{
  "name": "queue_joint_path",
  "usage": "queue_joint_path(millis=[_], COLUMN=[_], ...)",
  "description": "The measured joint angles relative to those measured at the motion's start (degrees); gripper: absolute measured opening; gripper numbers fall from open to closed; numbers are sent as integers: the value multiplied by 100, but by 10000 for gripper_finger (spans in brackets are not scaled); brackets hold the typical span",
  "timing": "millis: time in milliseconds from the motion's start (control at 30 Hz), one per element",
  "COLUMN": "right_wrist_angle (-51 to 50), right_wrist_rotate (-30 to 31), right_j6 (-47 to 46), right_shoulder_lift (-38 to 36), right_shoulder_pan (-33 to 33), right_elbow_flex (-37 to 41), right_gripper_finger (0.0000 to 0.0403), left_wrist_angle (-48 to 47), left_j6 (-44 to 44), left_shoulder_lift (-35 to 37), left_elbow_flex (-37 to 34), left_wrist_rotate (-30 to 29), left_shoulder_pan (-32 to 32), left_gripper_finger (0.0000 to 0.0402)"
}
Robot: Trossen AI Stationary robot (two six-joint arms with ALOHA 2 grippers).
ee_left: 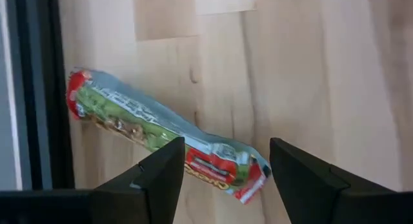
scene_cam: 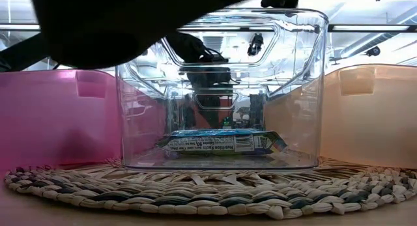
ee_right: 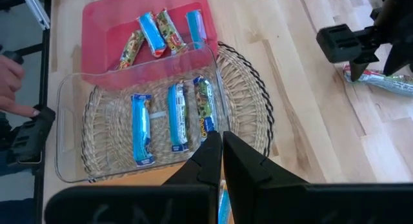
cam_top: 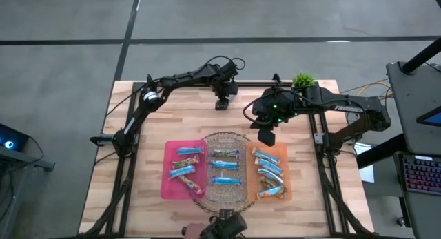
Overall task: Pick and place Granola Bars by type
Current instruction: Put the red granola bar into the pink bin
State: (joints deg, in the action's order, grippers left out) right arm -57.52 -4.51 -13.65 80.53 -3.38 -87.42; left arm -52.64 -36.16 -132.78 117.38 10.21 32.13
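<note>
A green and red granola bar [ee_left: 148, 124] lies flat on the bare wood at the table's far side. My left gripper [ee_left: 226, 146] hangs open just above it, one finger on each side of its red end; it also shows in the right wrist view [ee_right: 348, 43]. My right gripper [ee_right: 219, 146] hovers shut above the far rim of the clear bin [ee_right: 71, 88]. The bin holds two blue bars [ee_right: 141, 128] and a green one [ee_right: 204, 108]. Mixed bars lie in the pink tray [cam_top: 169, 187], mostly blue ones in the orange tray [cam_top: 282, 156].
The clear bin stands on a round woven mat [cam_top: 207, 144] between the two trays, near the table's front. A small potted plant [cam_top: 303, 80] is at the far right. A person's hand [ee_right: 11, 82] rests by the camera at the near edge.
</note>
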Motion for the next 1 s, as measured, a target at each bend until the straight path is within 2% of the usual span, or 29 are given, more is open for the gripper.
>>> queue_joint_path(millis=[133, 233, 567, 700, 900, 1000], right_wrist_angle=[-2, -2, -4, -7, -7, -7], right_wrist_rotate=[2, 4, 15, 22, 52, 63], right_j6=[7, 11, 76, 90, 185, 186], right_shoulder_lift=[0, 0, 0, 0, 0, 0], right_shoulder_pan=[0, 0, -2, -2, -2, -2], right_elbow_flex=[0, 0, 0, 0, 0, 0], right_gripper_finger=[8, 8, 8, 8, 8, 8], left_wrist_angle=[322, 314, 311, 369, 590, 576], left_j6=[709, 1402, 3733, 4103, 4187, 4123], left_shoulder_lift=[-3, -5, -5, -5, -5, -5], left_elbow_flex=[-145, -152, -273, -445, -688, -688], left_wrist_rotate=[-679, -944, -1095, -994, -974, -979], left_shoulder_pan=[-10, -8, -27, -117, -246, -270], left_gripper_finger=[208, 208, 208, 208, 206, 192])
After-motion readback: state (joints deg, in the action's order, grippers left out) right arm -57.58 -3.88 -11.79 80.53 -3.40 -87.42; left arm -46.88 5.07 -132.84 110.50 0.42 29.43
